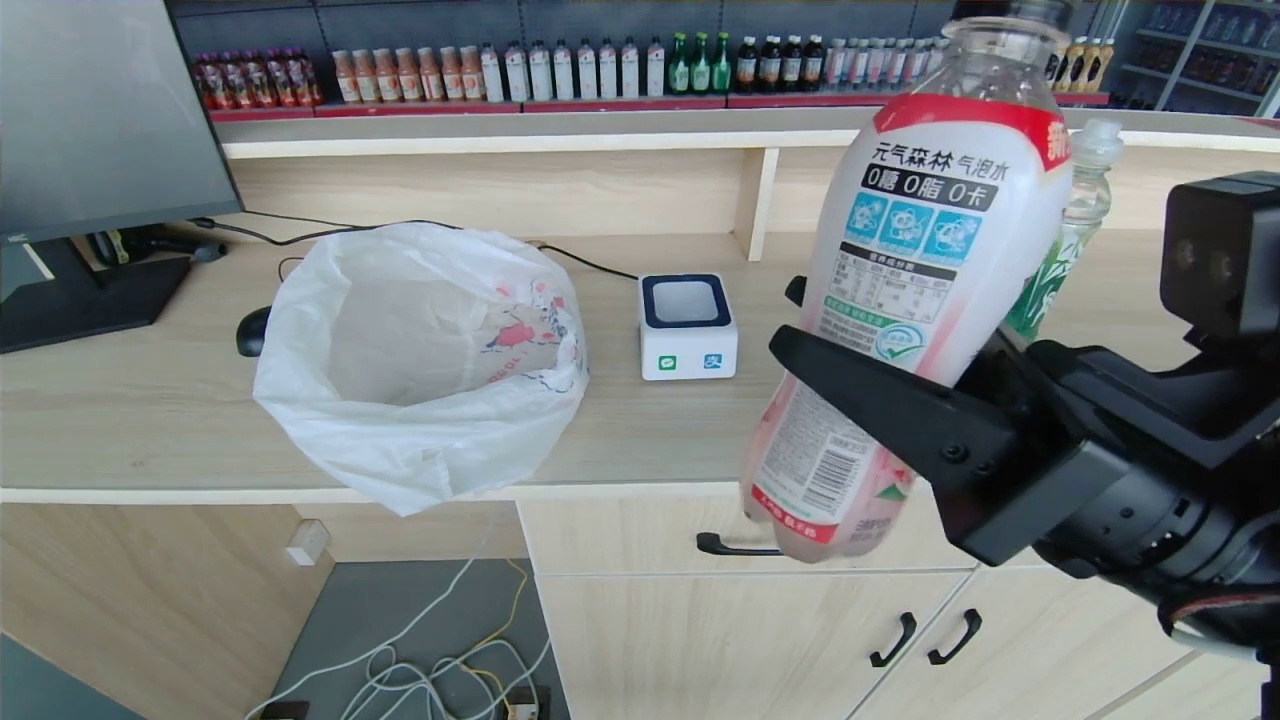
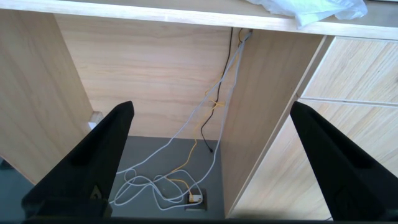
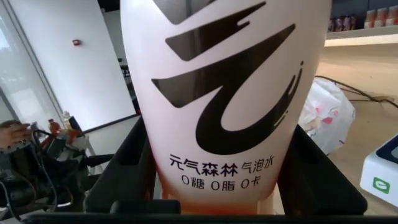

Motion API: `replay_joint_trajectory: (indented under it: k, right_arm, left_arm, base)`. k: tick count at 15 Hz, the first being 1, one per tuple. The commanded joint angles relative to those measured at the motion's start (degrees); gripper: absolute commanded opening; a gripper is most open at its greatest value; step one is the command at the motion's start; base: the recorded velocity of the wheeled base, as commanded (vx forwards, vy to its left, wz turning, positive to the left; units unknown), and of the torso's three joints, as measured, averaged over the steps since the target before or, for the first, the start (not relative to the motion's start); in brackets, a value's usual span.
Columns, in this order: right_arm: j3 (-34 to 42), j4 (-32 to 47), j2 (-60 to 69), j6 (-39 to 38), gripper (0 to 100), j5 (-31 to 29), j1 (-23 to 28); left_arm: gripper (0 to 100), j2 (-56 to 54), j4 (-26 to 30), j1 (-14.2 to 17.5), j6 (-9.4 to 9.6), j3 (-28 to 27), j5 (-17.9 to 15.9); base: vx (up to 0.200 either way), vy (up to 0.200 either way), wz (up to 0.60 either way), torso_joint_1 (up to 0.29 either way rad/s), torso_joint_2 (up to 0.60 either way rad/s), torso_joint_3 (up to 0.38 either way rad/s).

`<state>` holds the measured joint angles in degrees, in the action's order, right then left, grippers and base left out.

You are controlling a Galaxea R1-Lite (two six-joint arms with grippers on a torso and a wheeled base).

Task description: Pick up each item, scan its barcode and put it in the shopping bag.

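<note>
Left claw (image 2: 211,107), fingers wide apart, above tangled floor cables (image 2: 155,182).

The pink bottle (image 1: 930,300) hides most of a clear bottle (image 1: 1087,190); its cap is cropped.

Head view: looked forward and down across the table (image 1: 150,420), shopping bag (image 1: 420,470) at mid-distance.
Left wrist view: sat below the shopping bag, facing in under the table.
Right wrist view: pressed close behind the bottle (image 3: 224,93), shopping bag beyond.
Shared: shopping bag showed in all three.
</note>
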<state>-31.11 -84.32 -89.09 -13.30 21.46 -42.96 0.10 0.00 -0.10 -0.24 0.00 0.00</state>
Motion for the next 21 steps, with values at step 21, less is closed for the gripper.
replay_joint_trajectory:
  k: [21]
  right_arm:
    - [-14.86, 1.53, -9.08, 23.85, 0, -26.99, 6.40]
  left_arm:
    - [100, -0.01, 0.00, 0.01, -0.02, 0.00, 0.00]
  base:
    - [0.000, 0.000, 0.00, 0.000, 0.00, 0.000]
